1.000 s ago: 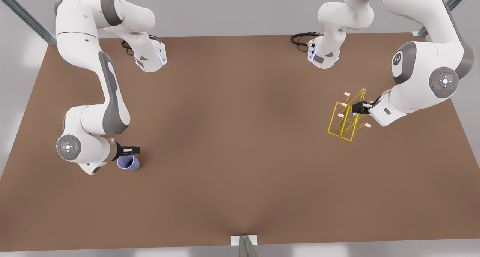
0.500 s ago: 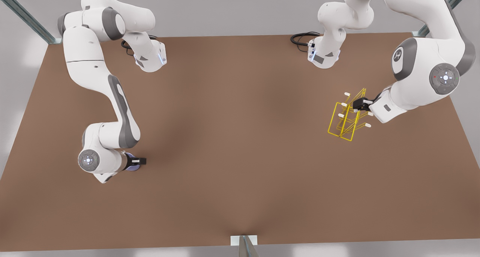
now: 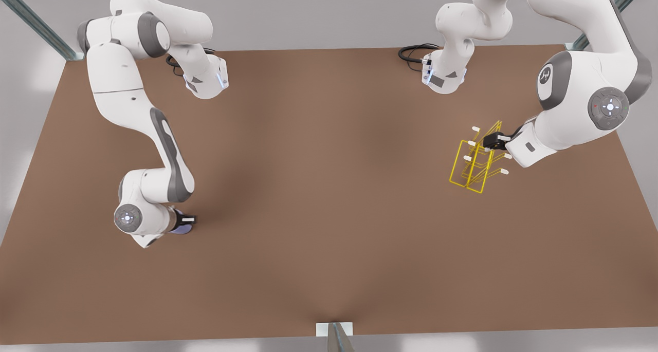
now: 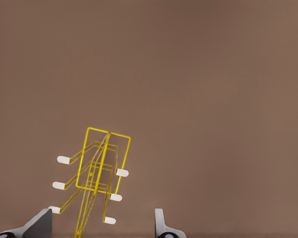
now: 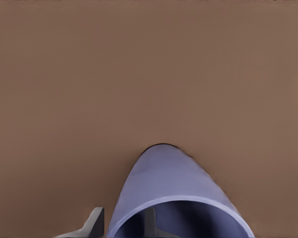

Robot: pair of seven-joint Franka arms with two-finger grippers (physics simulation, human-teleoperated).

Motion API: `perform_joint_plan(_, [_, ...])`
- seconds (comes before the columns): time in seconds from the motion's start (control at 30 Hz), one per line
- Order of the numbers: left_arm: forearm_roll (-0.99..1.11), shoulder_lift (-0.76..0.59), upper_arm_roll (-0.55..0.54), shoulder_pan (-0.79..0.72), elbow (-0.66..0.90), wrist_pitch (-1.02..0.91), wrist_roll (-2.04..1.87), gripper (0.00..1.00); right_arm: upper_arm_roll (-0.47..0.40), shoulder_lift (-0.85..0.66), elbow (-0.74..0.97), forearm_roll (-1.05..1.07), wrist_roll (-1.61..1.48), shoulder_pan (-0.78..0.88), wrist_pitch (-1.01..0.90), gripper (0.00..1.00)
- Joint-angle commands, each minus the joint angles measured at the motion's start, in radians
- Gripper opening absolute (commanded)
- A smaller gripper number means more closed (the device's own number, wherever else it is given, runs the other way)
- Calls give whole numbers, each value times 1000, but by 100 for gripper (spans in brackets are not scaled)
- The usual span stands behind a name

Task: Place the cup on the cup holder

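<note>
Right gripper (image 3: 189,219), at the front view's left: fingers straddle the small lavender-blue tapered cup's (image 5: 176,198) wall (one inside); clamp firmly before lifting. Left gripper (image 3: 487,142), fingers released, hovers over the yellow wire-frame cup holder (image 3: 475,162).

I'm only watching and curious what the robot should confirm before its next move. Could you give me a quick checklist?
1. Cup reached: ok. The right tool is at the rim of the cup, on the front view's left.
2. Firm hold on the cup: cannot tell.
3. Cup holder in place: ok. The cup holder stands on the table, on the front view's right.
4. Holder steadied: not ok. The left tool is open, with the holder's wires between its fingers but not clamped.
5. Cup on the holder: not ok. The cup sits across the table from it.
</note>
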Motion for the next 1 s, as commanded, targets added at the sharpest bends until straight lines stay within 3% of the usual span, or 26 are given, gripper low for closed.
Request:
perform_joint_plan(0.0, [0, 0, 2, 0, -1, -4, 2, 100, 3, 1, 2, -19, 11, -5, 34, 28])
perform_joint_plan(0.1, [0, 0, 0, 0, -1, -6, 2, 100, 34, -1, 3, -17, 11, -20, 26, 21])
perform_joint_plan(0.23, [0, 0, 0, 0, 1, -6, 2, 100, 37, -16, 8, -17, 11, -26, 24, 21])
perform_joint_plan(0.37, [0, 2, 0, 0, -1, -4, 2, 100, 136, -93, 68, 0, 126, -5, -45, 21])
perform_joint_plan(0.47, [0, 2, 0, 0, 1, -12, 2, 100, 150, -84, 180, 150, 310, 138, -109, 21])
perform_joint_plan(0.53, [-9, -3, -1, 0, 10, -15, -1, 100, 163, -56, 207, 394, 326, 161, -88, 21])
perform_joint_plan(0.67, [-10, -1, 0, 0, 8, -21, 4, 100, 279, 36, 224, 737, 320, 250, 202, 21])
perform_joint_plan(0.8, [-9, 3, 3, 0, 7, -15, 4, 100, 299, 201, 457, 1003, 324, 360, 245, 21])
perform_joint_plan(0.83, [-9, 5, 3, 0, 5, -14, 4, 100, 345, 238, 490, 1086, 329, 403, 383, 21])
perform_joint_plan(0.87, [-9, 5, 2, 0, 5, -14, 4, 100, 400, 290, 531, 1092, 341, 437, 503, 21])
perform_joint_plan(0.93, [-10, 5, 3, 0, 4, -14, 4, 100, 411, 387, 654, 1084, 402, 509, 511, 21])
perform_joint_plan(0.97, [-9, 6, 3, 0, 4, -14, 4, 100, 472, 412, 658, 1080, 392, 512, 511, 21])
